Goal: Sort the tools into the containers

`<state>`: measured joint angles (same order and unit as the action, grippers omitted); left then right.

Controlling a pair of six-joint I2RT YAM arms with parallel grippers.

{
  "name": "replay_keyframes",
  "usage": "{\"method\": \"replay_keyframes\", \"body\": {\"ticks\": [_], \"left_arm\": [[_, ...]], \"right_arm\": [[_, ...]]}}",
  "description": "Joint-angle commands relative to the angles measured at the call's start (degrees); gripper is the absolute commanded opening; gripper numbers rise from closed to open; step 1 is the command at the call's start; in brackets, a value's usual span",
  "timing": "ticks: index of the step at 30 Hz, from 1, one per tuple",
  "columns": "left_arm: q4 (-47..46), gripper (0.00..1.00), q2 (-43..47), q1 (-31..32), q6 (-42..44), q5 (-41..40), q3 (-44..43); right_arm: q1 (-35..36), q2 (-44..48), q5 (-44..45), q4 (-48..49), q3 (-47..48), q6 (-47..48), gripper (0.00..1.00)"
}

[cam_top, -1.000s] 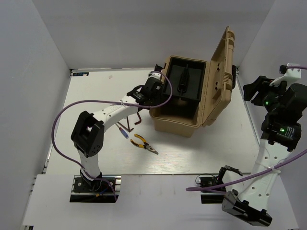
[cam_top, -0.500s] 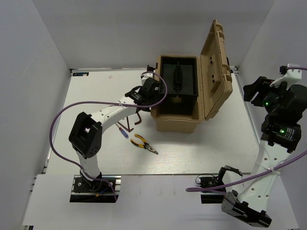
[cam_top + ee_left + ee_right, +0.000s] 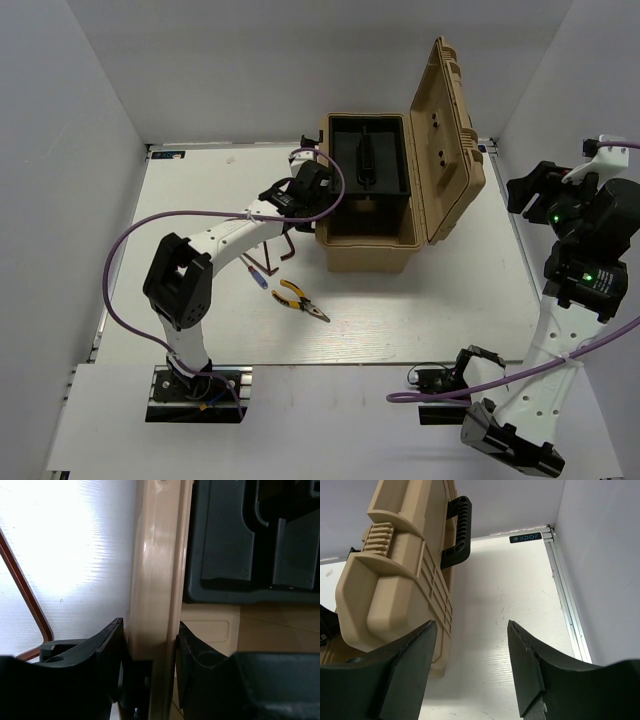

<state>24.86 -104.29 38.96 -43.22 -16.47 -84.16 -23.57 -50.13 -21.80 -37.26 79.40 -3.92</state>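
A tan toolbox [image 3: 365, 235] is seen near the middle of the white table [image 3: 190, 180], its lid [image 3: 445, 140] swung up and standing nearly upright on the 3 o'clock side. A black tray [image 3: 368, 155] is seated in the top of the box. The left gripper [image 3: 315, 192] is set at the 9 o'clock wall of the toolbox. In the left wrist view that tan wall is caught between the two dark fingers [image 3: 95, 650], which are closed against it on either side, so the box itself is what is held. The tools are all left out on the table, none of them in the box. The yellow-and-black-handled pliers [image 3: 300, 300] are laid at about 7 o'clock from the toolbox, well clear of it. The blue-tipped screwdriver [image 3: 260, 278] is found just beside them at their 10 o'clock. The thin L-shaped hex keys [image 3: 288, 247] are placed close under the left forearm, near the box's 8 o'clock corner. The right gripper [image 3: 470, 662] is held up off the table at 3 o'clock from the toolbox, apart from it. Its fingers are spread wide and nothing is grasped between them — only bare table is seen through the gap. From that wrist camera the ribbed outer face of the lid and its black carry handle [image 3: 457, 530] are seen at 10 to 11 o'clock. A purple cable [image 3: 130, 240] is looped out from the left arm toward 9 o'clock.
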Motion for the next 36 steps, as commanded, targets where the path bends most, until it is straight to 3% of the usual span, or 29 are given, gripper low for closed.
{"method": "replay_keyframes", "body": {"ticks": [1,3,7,11,17,22,36], "left_arm": [[3.3,0.0,-3.9,-3.7,-9.4,-0.4,1.9],[2.7,0.04,-3.9,-3.7,-9.4,0.1,1.4],[2.2,0.33,-3.4,-3.7,-9.4,0.1,1.4],[1.6,0.52,-2.2,-3.2,-8.9,0.1,1.4],[0.3,0.7,-0.2,-2.7,-7.1,1.7,0.8],[1.5,0.75,-0.2,-2.7,-3.6,3.5,-4.1],[2.6,0.88,5.8,-2.7,3.4,2.3,-6.4]], "right_arm": [[-0.1,0.8,-0.9,0.3,0.2,0.6,0.65],[-0.2,0.8,-1.1,0.3,-0.1,0.3,0.65],[-0.2,1.1,-1.6,-0.2,-0.1,0.3,0.65],[-0.3,1.3,-1.7,-0.3,-0.1,0.5,0.65],[-0.2,1.4,-2.2,-0.6,-0.1,0.5,0.65],[-0.2,1.5,-2.4,-0.7,-0.1,0.2,0.65],[-0.2,1.2,-3.9,-1.2,0.7,0.0,0.65]]}}
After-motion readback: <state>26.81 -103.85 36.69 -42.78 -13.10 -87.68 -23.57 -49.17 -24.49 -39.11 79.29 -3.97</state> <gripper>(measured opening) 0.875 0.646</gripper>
